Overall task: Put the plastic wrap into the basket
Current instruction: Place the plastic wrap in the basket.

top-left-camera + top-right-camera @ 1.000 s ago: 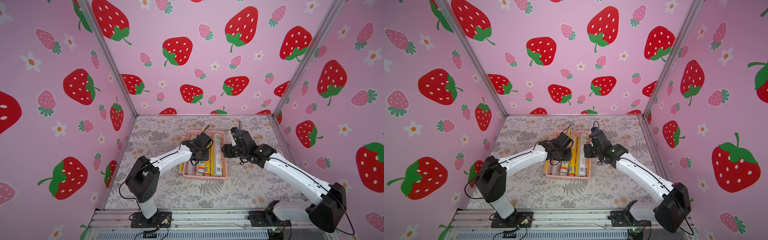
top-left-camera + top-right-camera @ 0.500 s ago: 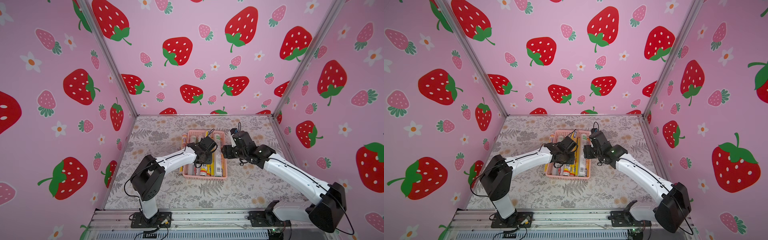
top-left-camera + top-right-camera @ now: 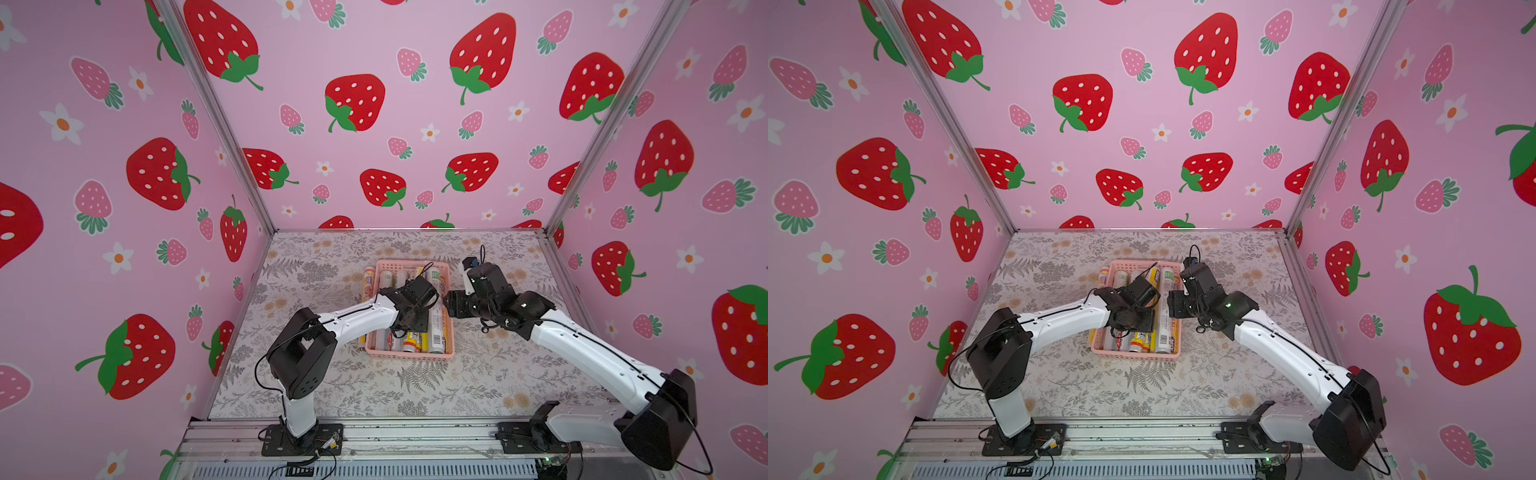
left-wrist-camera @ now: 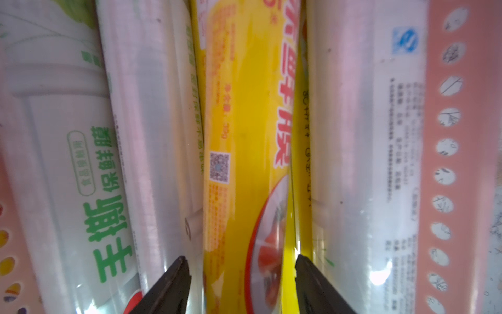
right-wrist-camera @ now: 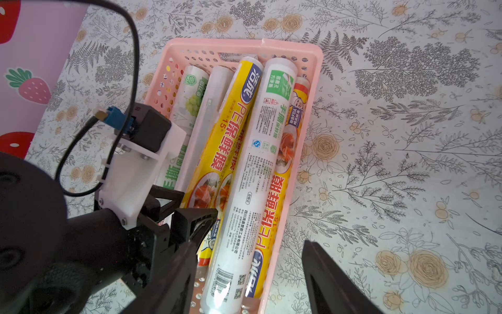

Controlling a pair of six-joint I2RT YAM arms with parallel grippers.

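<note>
Left wrist view: left claw (image 4: 240,258), parted, straddles a yellow plastic wrap roll (image 4: 244,136) in the pink basket (image 4: 475,136), gripping nothing; right claw (image 5: 250,244) gapes empty at basket's three o'clock. It seems light, stiff, slick: grip mid-length.

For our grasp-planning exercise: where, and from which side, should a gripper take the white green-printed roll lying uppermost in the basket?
Probably mid-length, straight down from above, jaws across its slim width: the white roll lies flat atop the yellow rolls, its upper curve exposed, while the basket walls close off ends and sides.
</note>
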